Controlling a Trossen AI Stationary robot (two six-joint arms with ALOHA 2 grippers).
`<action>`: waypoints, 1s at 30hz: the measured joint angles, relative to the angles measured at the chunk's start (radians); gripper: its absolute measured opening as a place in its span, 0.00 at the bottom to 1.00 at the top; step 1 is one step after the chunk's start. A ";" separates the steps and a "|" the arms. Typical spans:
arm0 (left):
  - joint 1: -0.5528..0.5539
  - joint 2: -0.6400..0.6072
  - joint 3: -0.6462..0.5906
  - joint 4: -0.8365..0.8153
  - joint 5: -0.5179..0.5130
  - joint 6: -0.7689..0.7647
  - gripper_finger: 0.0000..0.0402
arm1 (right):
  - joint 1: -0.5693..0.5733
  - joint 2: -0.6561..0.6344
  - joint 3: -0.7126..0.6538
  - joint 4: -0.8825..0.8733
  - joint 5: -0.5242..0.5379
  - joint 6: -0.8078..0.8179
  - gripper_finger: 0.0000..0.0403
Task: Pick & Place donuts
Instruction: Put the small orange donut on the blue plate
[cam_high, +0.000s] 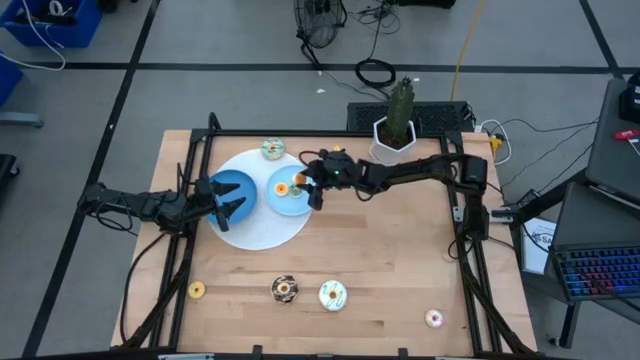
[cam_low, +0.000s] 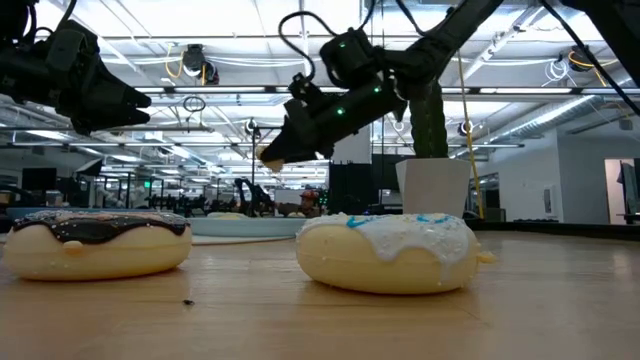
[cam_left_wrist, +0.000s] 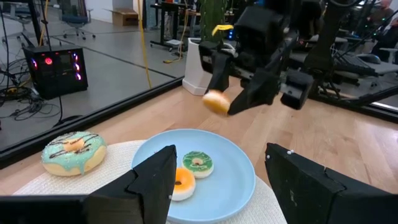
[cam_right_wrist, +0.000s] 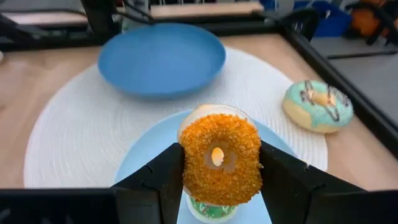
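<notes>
The right claw (cam_right_wrist: 217, 180) hangs over the light plate (cam_high: 290, 204), its two fingers pinching an orange crumb donut (cam_right_wrist: 221, 157) between them, clear of the surface. Directly beneath it on the plate lie two donuts already delivered: a green one (cam_left_wrist: 198, 163) and an orange-iced one (cam_left_wrist: 180, 182), touching each other. The held donut looks like the third on its way down, though its release is not yet made.

Just beyond the claw, off the plate and near the edge of the white mat (cam_right_wrist: 74, 134), sits a mint donut (cam_right_wrist: 318, 106) with dark drizzle, seemingly not yet collected.

Well apart from the claw, along the table's near edge, four more wait: a small yellow one (cam_high: 197, 290), a chocolate one (cam_high: 285, 289), a white one with blue icing (cam_high: 332, 295) and a pink one (cam_high: 434, 318).

The left claw (cam_high: 228, 200) waits across the mat from the right claw, fingers spread and carrying nothing, poised over the dark bowl (cam_right_wrist: 161, 57), which appears to hold no donuts.

By this count, two are placed, one is in transit and five remain.
</notes>
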 joint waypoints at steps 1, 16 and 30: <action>0.000 0.000 0.000 0.000 0.000 0.000 0.61 | 0.000 0.005 0.011 -0.022 0.000 0.000 0.42; 0.000 0.000 0.000 0.000 0.000 0.000 0.61 | 0.004 0.025 0.008 -0.139 -0.004 0.029 0.42; 0.000 0.000 0.000 0.000 0.001 0.000 0.61 | 0.004 0.118 0.014 -0.118 -0.050 0.083 0.42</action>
